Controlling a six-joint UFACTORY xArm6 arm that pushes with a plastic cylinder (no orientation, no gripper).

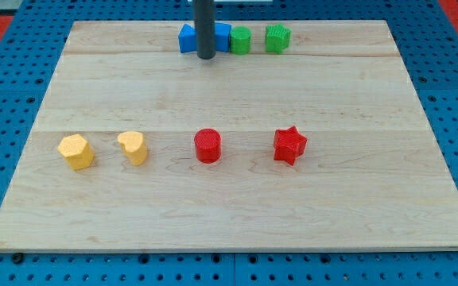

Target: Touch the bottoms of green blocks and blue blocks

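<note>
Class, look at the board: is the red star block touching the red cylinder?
No: the red star block stands apart from the red cylinder, with bare wood between them.

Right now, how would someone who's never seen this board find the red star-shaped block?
On the pale wooden board, a row of four blocks crosses the lower half. The red star-shaped block is at that row's right end in the view. Its neighbour, the red round block, has no points.

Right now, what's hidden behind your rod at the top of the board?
Behind my tip sit blue blocks; the rod covers their middle, so their shapes and any gap are unclear. Two green blocks stand uncovered to the view's right.
</note>
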